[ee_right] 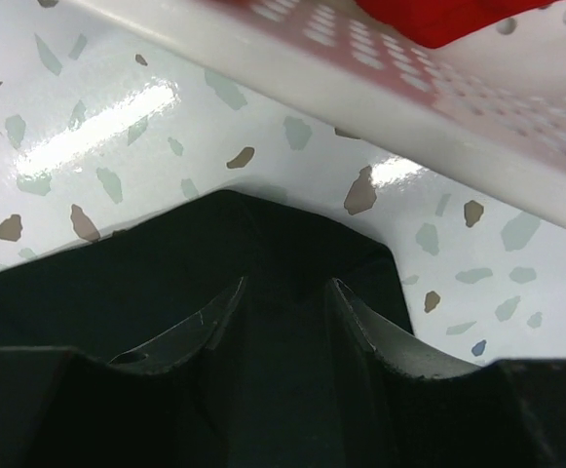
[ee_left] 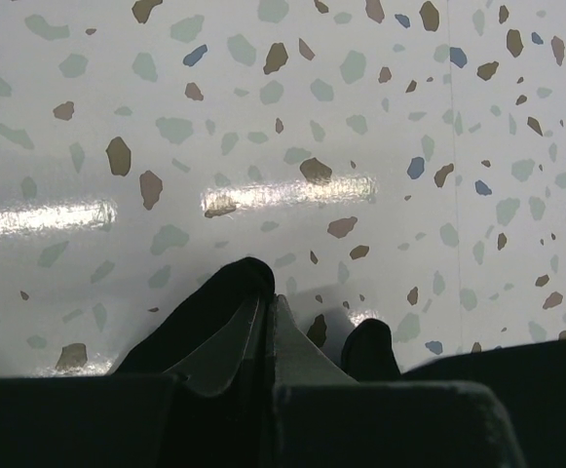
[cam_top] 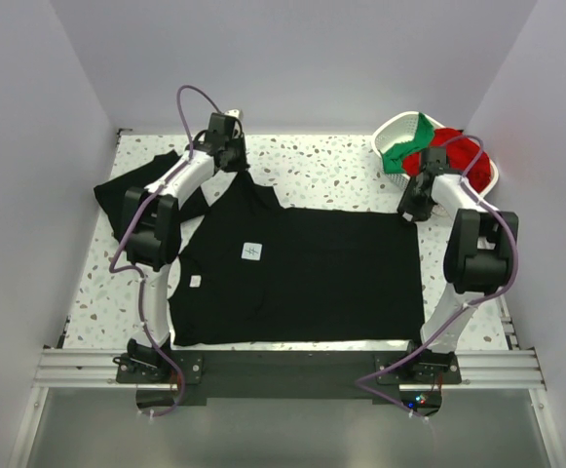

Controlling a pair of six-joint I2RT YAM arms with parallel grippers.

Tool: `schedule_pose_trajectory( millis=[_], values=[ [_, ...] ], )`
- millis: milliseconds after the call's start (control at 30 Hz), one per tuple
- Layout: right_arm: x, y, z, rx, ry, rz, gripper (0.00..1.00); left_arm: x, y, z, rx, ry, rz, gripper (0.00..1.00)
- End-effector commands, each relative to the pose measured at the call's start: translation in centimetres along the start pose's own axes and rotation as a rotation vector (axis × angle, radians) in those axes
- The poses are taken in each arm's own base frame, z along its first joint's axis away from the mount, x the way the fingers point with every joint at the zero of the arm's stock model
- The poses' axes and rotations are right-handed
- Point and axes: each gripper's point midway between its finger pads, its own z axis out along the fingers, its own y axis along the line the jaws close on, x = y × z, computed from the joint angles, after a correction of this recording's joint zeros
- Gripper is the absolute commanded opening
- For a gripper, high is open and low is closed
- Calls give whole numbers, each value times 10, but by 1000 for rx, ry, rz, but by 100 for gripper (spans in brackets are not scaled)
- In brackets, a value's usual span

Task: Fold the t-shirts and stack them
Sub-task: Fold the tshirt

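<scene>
The left gripper (ee_left: 266,304) clamps the black t-shirt (cam_top: 302,278), tips half buried; the right gripper (ee_right: 287,290) stands parted over its corner, basket (ee_right: 409,107) cropped.

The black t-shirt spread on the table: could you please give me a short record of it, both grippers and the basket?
black t-shirt: spread flat, white label facing up
left gripper: shut on its far edge
right gripper: open over its far right corner
basket: far right, holds red shirt and green shirt
second black shirt: far left, lying apart
</scene>
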Motion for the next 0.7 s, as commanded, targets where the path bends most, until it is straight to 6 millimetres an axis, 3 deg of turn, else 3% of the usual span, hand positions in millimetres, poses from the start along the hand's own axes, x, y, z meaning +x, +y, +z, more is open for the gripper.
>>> schedule_pose_trajectory(
  millis=[0, 267, 433, 667],
  values=[
    [1, 4, 6, 0, -9, -37, 41, -26, -14, -22, 39, -73, 4, 0],
    [6, -5, 15, 90, -2, -89, 41, -26, -14, -22, 41, -72, -3, 0],
    [8, -1, 20, 108, -1, -124, 40, -25, -14, -22, 43, -68, -5, 0],
    [10, -2, 23, 146, -2, -161, 33, -24, -14, -21, 42, -67, -7, 0]
  ],
)
